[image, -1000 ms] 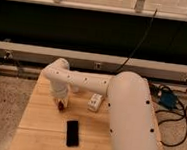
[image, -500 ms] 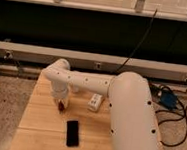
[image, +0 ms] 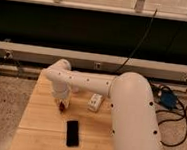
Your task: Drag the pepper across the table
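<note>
In the camera view, the white arm [image: 131, 111] came in from the lower right, very large in front, and reached to the left over the table [image: 36, 120]. It bent at a rounded joint near the far edge, and from there a short part went down toward the wood. The gripper [image: 64, 102] was at the end of this part, low over the left half of the table. I could not tell if it was spread or pressed together. The pepper [image: 62, 107] (a very small dark red thing) was right at the tip of the gripper, on the pale planks. A black phone [image: 72, 133] lay flat nearer to the camera, apart from the pepper. A small white box [image: 95, 102] stood to the right of the gripper, just beside the arm. The grey speckled floor [image: 6, 103] showed left of the table.
</note>
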{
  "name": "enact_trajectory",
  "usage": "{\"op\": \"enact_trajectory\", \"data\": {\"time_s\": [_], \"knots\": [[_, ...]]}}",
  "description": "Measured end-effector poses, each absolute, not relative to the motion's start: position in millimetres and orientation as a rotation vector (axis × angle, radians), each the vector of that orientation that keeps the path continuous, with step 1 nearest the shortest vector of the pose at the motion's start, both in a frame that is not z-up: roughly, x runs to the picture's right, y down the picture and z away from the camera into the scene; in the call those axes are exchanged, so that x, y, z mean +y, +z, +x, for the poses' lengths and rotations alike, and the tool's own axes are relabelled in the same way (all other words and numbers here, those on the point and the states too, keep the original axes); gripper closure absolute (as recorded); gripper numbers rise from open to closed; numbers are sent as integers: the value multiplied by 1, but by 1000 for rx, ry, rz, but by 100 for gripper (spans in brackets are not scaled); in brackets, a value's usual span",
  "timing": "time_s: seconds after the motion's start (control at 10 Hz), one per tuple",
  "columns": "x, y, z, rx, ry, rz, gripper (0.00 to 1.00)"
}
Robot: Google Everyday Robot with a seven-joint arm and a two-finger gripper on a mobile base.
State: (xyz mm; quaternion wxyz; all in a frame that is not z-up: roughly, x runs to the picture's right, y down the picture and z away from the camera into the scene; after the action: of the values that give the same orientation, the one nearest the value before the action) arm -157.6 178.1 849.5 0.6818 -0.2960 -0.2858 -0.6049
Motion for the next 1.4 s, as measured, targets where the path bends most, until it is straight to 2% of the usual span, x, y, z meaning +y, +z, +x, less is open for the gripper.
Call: {"op": "enact_trajectory", "data": {"time_s": [1.4], "knots": [[188,841,-150,-634,-1326,-671,100]]}}
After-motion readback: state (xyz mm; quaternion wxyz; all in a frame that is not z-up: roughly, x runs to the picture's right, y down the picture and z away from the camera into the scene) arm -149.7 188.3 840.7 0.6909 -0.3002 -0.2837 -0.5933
